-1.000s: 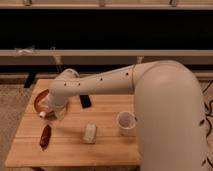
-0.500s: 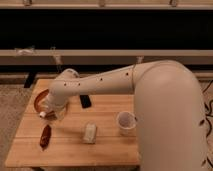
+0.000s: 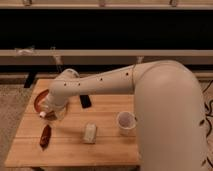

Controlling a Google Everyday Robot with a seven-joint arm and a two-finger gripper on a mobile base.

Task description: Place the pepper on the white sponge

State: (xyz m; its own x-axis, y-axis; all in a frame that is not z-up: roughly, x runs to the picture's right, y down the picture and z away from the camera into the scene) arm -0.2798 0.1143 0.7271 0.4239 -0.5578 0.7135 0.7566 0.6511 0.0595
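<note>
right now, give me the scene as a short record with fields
pepper: lying on the table, front left
white sponge: right of the pepper, apart from it, nothing on top
gripper: over the table's left side, behind the pepper, beside the plate
white cup: upright, right of the white sponge
task: pepper not yet on white sponge

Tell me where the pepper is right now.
In the camera view the pepper lies at the left of the wooden table, apart from the white sponge to its right; the gripper hangs just beyond it, near the plate.
</note>
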